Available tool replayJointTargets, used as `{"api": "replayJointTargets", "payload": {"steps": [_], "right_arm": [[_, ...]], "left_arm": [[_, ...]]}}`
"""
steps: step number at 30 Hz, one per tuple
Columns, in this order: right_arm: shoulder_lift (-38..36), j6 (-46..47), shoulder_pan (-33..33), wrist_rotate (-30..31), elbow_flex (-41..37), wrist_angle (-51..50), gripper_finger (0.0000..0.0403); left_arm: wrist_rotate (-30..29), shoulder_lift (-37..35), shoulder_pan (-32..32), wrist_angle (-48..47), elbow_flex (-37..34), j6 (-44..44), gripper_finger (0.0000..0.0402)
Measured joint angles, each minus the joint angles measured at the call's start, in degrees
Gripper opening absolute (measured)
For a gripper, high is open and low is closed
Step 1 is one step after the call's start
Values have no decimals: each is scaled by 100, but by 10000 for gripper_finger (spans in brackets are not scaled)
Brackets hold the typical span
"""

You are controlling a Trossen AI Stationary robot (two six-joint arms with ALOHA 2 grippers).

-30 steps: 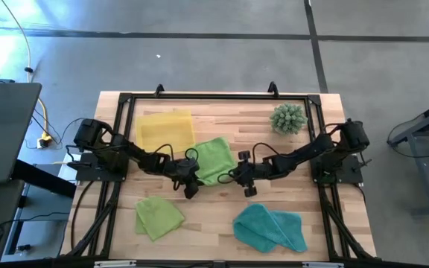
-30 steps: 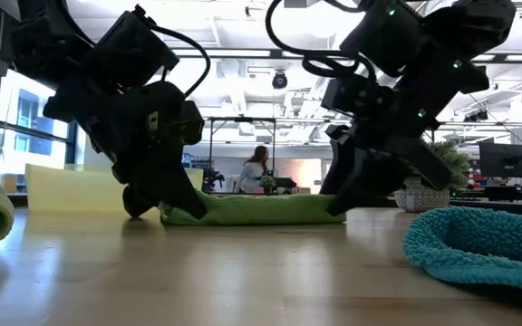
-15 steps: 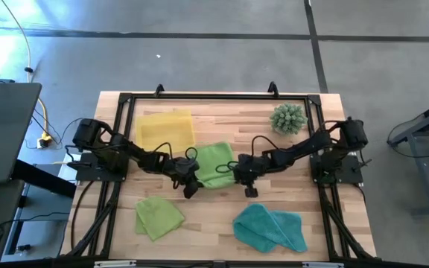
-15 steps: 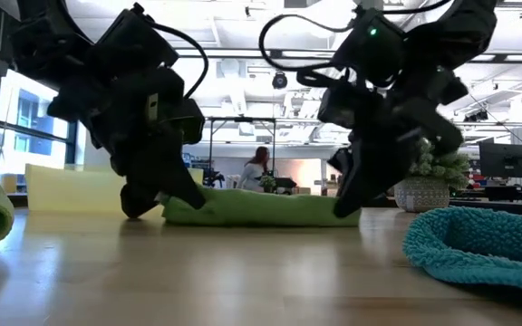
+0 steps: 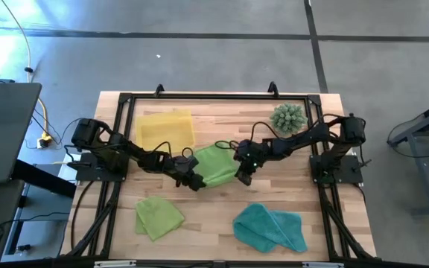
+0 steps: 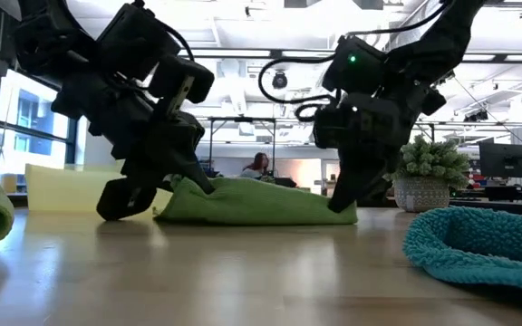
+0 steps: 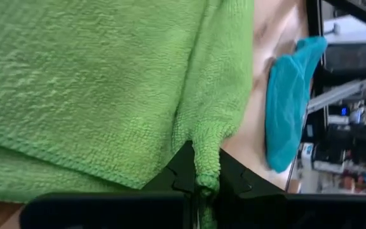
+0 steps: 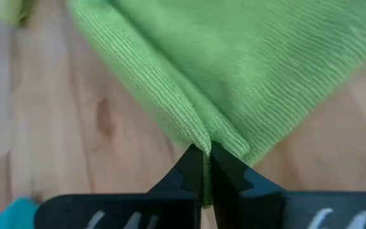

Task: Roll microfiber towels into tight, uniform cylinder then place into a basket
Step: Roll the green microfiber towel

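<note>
A lime green towel (image 5: 216, 162) lies at the table's middle, doubled over along its near side. My left gripper (image 5: 196, 183) is shut on its near left corner, and my right gripper (image 5: 243, 176) is shut on its near right corner. Both also show in the low view, left (image 6: 188, 184) and right (image 6: 343, 205), at the ends of the towel (image 6: 256, 201). A second lime towel (image 5: 159, 216) and a teal towel (image 5: 270, 227) lie crumpled near the front edge. The yellow basket (image 5: 165, 128) stands at the far left. My left gripper pinches a bunched tip of the towel's near left corner (image 7: 207, 160) between its two fingers, slanting down from the table's left. That corner is raised a little; the rest of the towel lies on the table. My right gripper pinches a folded edge of several layers at the towel's near right corner (image 8: 199, 138) between its two fingers, slanting down from the table's right. The fingertips are low at the table, and the towel lies on the table beyond them.
A spiky green plant in a pot (image 5: 287, 117) stands at the far right, close behind the right arm. A black frame (image 5: 214, 97) runs around the table's edges. Bare wood shows between the two near towels.
Both grippers have stayed in about the same place over the table, and so has the towel. The towel is now doubled over and bunched higher, most on its left side. My left gripper has tipped and risen a little.
</note>
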Motion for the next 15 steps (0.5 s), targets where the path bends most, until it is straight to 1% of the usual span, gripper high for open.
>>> {"api": "replayJointTargets", "payload": {"steps": [4, 8, 12, 15], "right_arm": [[-6, 73, -33, 72, 11, -113, 2], [-6, 47, -24, 93, 10, -41, 3], [-6, -272, -23, 115, 5, 93, 14], [-6, -721, -25, 147, -2, 234, 35]], "left_arm": [[-35, -4, -2, -88, 6, -290, 12], [-39, -9, -4, -206, 8, -340, 12], [-50, -19, -15, -428, 25, -276, 12], [-31, -20, -26, -480, 26, -155, 12]]}}
